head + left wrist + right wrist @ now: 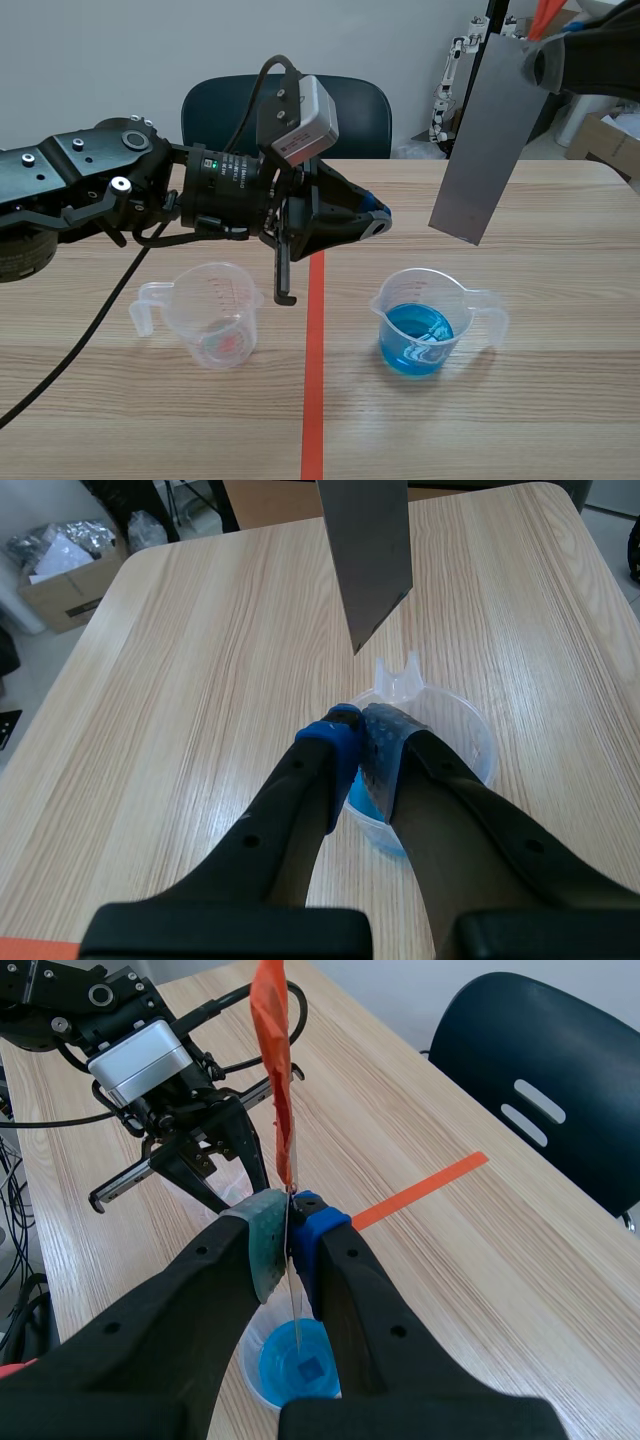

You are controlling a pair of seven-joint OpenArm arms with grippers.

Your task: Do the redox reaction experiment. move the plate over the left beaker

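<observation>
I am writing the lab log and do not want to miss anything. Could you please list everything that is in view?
plate: one, grey, held up in the air, behind and above the right beaker
left beaker: one, clear, on the table left of the tape line
right beaker: one, clear, holding blue liquid, right of the tape line
tape line: one, orange-red, a mark on the table
table: one, light wood
chair: one, dark, behind the table
left gripper: shut on nothing, raised near the tape line
right gripper: shut on the plate
</observation>
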